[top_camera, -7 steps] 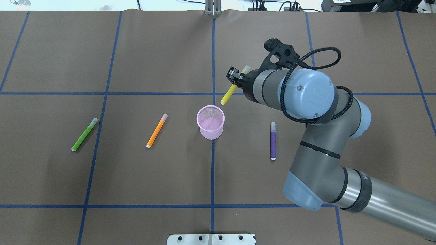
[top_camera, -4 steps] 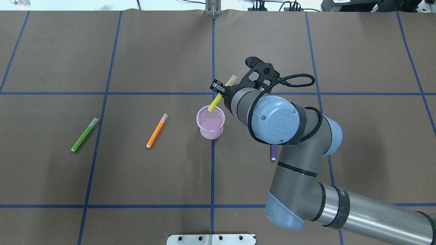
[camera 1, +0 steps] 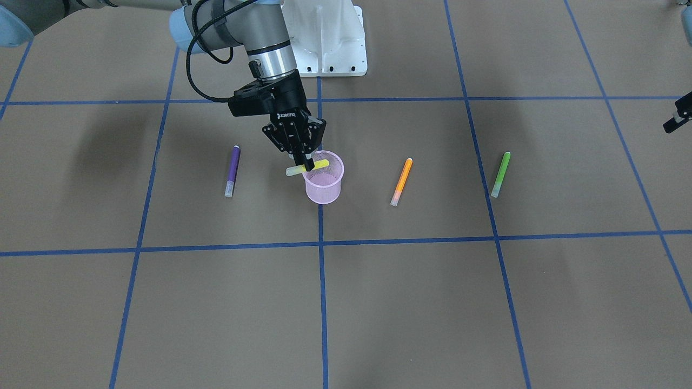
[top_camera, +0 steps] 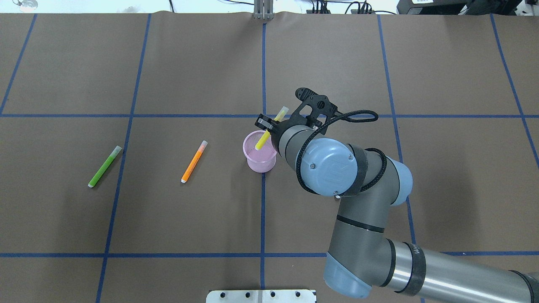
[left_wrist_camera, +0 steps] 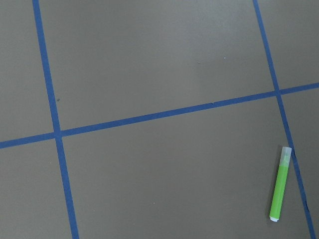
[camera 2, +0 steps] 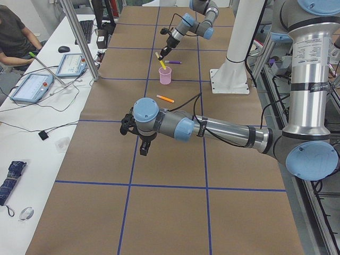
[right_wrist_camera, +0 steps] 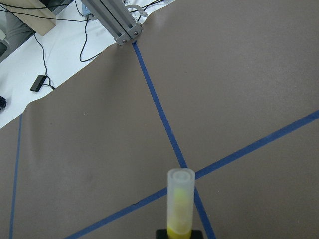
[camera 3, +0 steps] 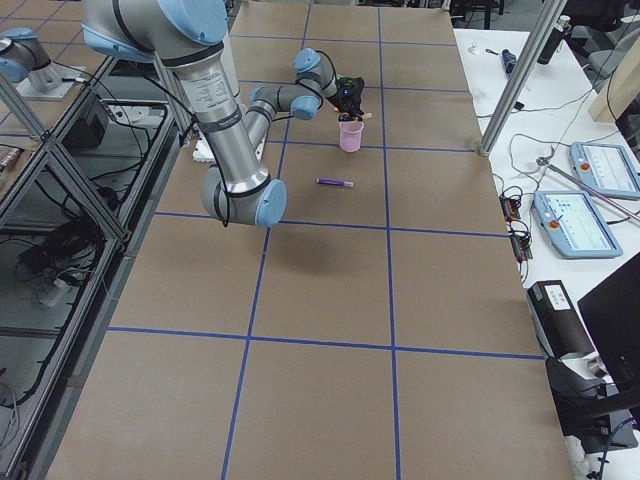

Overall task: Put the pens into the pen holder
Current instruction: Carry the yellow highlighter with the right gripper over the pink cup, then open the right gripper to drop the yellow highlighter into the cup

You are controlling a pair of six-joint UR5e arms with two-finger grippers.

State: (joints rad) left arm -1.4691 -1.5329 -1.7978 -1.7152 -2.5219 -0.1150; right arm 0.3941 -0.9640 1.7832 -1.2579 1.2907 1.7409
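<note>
Found the mouth of the pink pen holder [camera 1: 323,189] blocked by the right gripper [camera 1: 308,163] and slanting yellow pen [camera 1: 322,163]; found open room around orange pen [camera 1: 401,174], green pen [camera 1: 501,173], purple pen [camera 1: 233,167], all well apart.

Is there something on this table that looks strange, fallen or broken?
Nothing stands out. The pink wire-mesh cup stands upright, and the right claw holds the slim yellow pen slanted over its opening, as expected.

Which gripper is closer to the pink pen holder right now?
Right. The right gripper is directly over the pen holder, shut on the yellow pen; the left gripper is far off, out past the green pen.
</note>
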